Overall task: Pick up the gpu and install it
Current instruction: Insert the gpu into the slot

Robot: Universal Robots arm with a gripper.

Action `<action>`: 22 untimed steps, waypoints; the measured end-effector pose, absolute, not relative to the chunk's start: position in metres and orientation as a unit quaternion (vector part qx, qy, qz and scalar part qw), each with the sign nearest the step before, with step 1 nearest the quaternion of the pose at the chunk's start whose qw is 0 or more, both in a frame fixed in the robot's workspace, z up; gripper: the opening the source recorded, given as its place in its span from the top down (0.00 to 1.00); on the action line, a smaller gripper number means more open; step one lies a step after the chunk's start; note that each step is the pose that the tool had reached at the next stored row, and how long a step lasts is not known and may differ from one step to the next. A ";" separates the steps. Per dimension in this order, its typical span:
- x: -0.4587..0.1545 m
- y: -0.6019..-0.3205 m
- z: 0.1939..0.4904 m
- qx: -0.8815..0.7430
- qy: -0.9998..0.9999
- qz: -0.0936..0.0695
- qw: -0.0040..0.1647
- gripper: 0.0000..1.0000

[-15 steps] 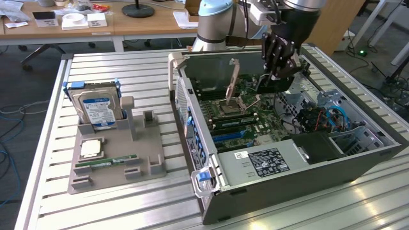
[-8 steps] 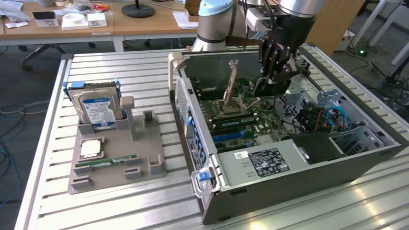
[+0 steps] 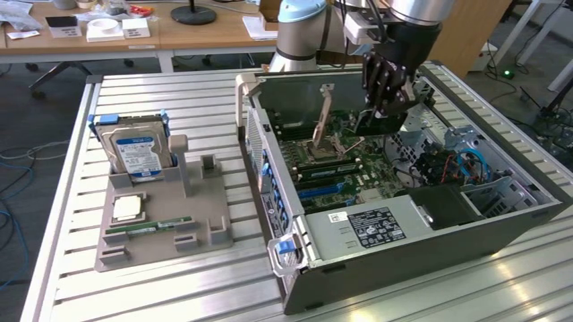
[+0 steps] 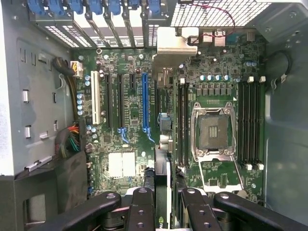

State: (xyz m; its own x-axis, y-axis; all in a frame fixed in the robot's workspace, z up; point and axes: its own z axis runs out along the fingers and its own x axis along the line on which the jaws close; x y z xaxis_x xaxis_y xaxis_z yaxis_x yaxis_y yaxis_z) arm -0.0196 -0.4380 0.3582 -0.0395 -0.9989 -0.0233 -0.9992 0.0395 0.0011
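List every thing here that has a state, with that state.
Computer case: side open.
gpu: gripped on edge above the motherboard.
Jaws: shut on the gpu.
CPU socket: open, empty.
Hard drive: upright in its holder.
Memory stick: standing on its long edge in the holder.

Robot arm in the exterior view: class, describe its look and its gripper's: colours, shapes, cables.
The silver-grey cylindrical robot arm carries a pale blue joint cap. A small white box with black cables sits by its wrist. The black gripper has jointed link jaws with round pivot pins, plain in the wrist view.
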 end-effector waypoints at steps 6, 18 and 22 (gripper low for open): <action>-0.020 -0.438 0.351 -0.693 0.721 0.008 0.008 0.74; -0.020 -0.438 0.347 -0.693 0.721 0.008 0.008 0.74; -0.020 -0.438 0.345 -0.693 0.721 0.008 0.008 0.74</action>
State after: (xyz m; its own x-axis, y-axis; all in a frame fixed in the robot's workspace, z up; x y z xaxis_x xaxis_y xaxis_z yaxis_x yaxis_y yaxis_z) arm -0.0203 -0.4381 0.3448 -0.0395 -0.9990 -0.0228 -0.9992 0.0395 0.0013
